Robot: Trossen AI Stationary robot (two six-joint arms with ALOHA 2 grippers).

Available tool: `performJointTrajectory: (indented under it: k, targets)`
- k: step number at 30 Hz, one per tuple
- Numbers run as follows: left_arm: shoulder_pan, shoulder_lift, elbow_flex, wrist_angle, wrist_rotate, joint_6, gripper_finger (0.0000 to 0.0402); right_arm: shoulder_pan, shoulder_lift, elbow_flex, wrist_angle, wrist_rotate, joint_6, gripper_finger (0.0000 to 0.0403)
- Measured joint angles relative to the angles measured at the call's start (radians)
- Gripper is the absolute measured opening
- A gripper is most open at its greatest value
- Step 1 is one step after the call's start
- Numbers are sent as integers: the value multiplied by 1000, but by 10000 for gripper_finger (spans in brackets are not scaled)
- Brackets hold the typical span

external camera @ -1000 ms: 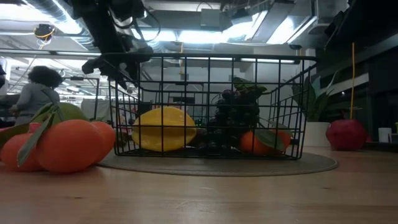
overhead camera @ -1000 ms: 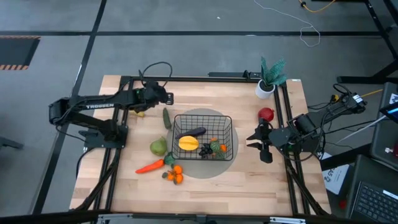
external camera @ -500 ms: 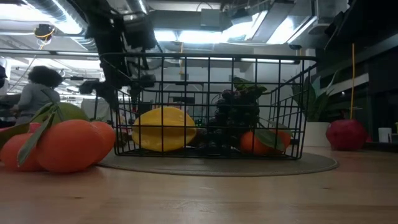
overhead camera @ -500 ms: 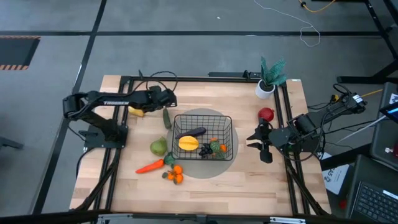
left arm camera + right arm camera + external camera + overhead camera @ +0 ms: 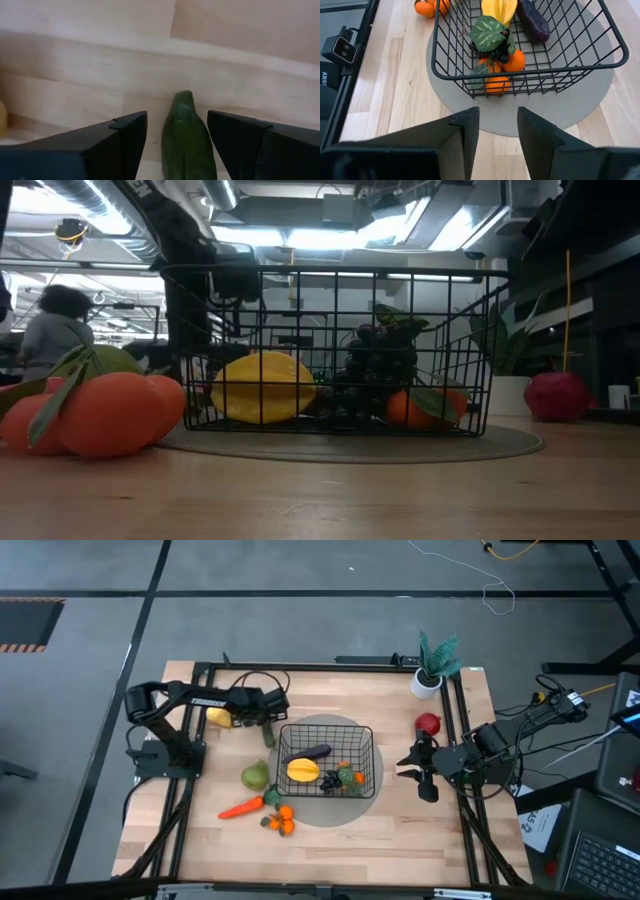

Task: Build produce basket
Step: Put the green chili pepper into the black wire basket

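The black wire basket point(image 5: 372, 756) stands on a grey round mat and holds a yellow piece point(image 5: 303, 769), an eggplant point(image 5: 311, 752), grapes point(image 5: 333, 781) and an orange point(image 5: 512, 61). A green cucumber point(image 5: 268, 737) lies on the wood left of the basket. My left gripper point(image 5: 267, 721) hangs over its far end, open, with one finger on either side of the cucumber point(image 5: 186, 135) and a gap to each. A pear point(image 5: 254, 776), a carrot point(image 5: 240, 808), small oranges point(image 5: 281, 821) and a yellow fruit point(image 5: 218, 718) lie outside the basket. My right gripper point(image 5: 412, 766) waits open to the right of the basket.
A red apple point(image 5: 428, 724) sits near the right rail, with a teal potted plant point(image 5: 435, 665) at the far right corner. Metal frame rails border the table on the left and right. Bare wood shows along the near edge. A person stands in the room behind point(image 5: 55, 330).
My left gripper has come down over the cucumber, so that its fingers now straddle the cucumber's far end. The fruit and the basket have stayed in place, and my right arm has kept still.
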Motion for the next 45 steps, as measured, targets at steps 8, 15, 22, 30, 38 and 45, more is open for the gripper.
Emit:
performJointTrajectory:
  k: [8, 15, 22, 30, 38, 45]
  targets:
    - [-1, 55, 3, 1, 31, 2, 195, 0, 0, 0, 0, 0, 0, 124]
    - [-10, 63, 3, 0, 46, 3, 176, 0, 0, 0, 0, 0, 0, 124]
    - [-10, 64, 2, 1, 36, 6, 85, 0, 0, 0, 0, -1, 21, 124]
    - [-4, 51, 0, 14, -55, 139, 24, 0, 0, 0, 0, -1, 29, 124]
    - [-2, -94, -3, 38, -231, 299, 23, 0, 0, 0, 0, -1, 29, 124]
    - [-33, -247, -2, 171, -310, 478, 22, 0, -1, 0, 0, 0, 32, 124]
